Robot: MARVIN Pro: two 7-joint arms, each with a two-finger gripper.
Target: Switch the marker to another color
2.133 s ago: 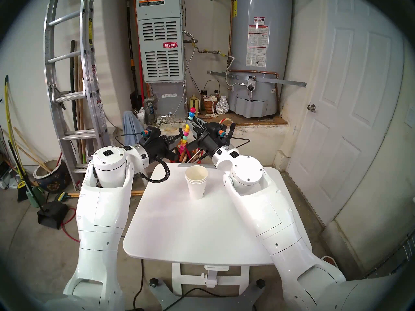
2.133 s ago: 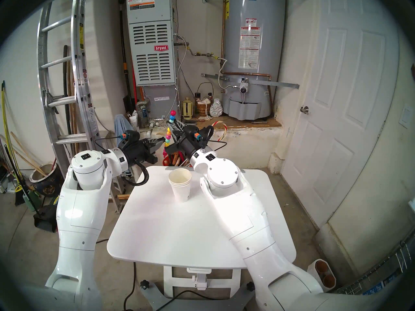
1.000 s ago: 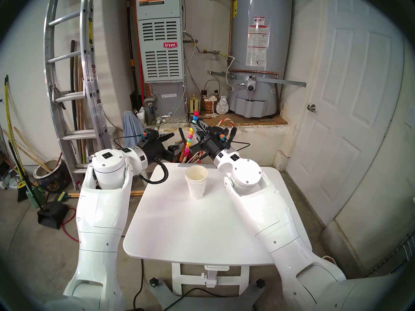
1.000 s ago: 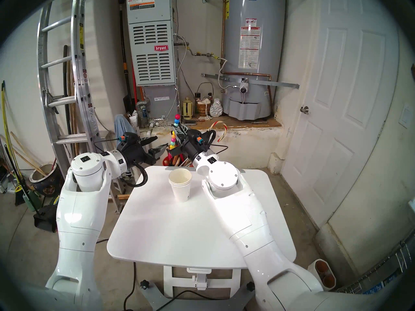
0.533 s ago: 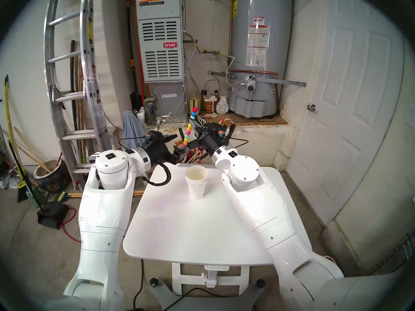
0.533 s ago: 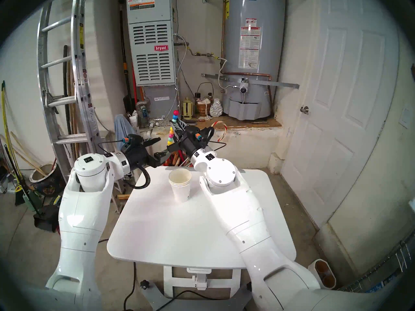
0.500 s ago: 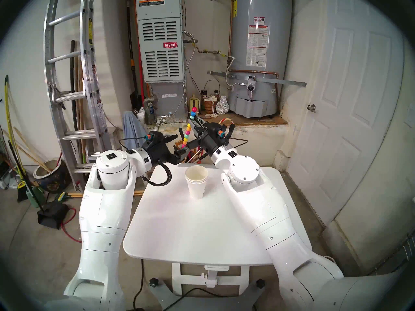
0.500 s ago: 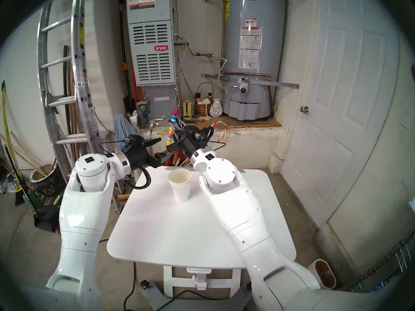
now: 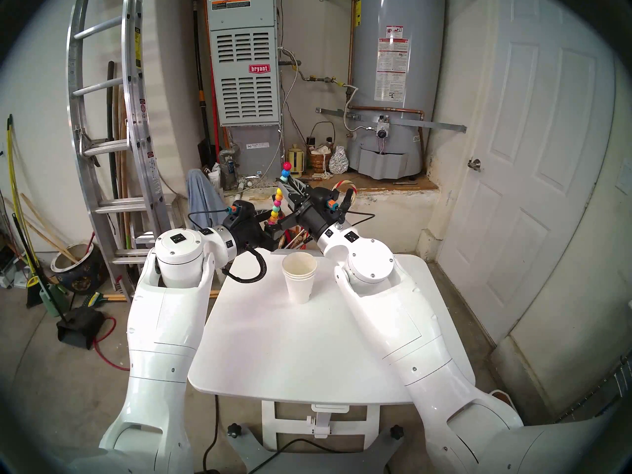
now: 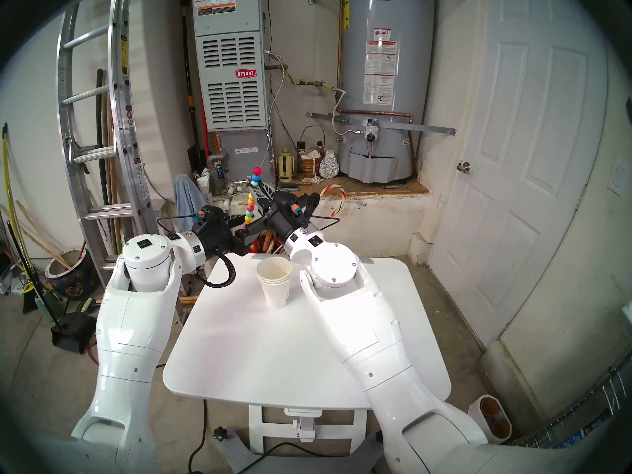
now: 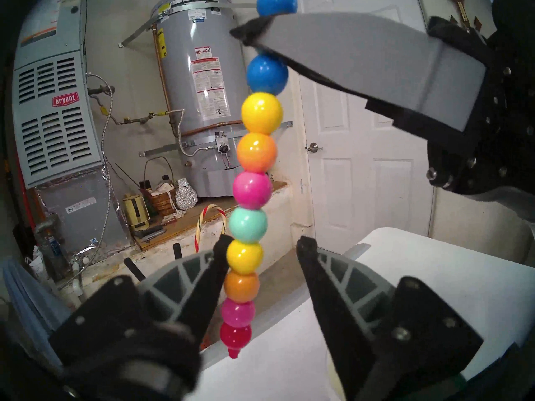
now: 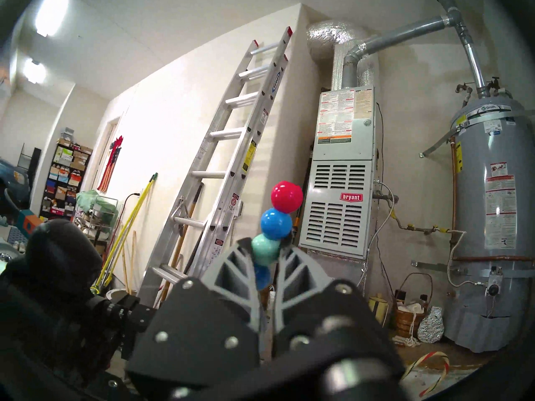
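Marker [image 9: 277, 199] upright at upper centre of the head view, pinched near its top by the closed right gripper [image 12: 267, 255]. Left gripper [image 11: 260, 247] parted around its lower balls, left finger [image 11: 215, 264] touching the yellow one, right finger clear.

Clearance over the table's far edge
Marker [image 11: 254, 171] hangs between left gripper [image 11: 260, 244] fingers; paper cups [image 9: 299, 275] stand near that edge.

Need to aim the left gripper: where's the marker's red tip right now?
In the left wrist view, the marker hangs from the right gripper; its red tip sits low, between the left gripper's fingers.
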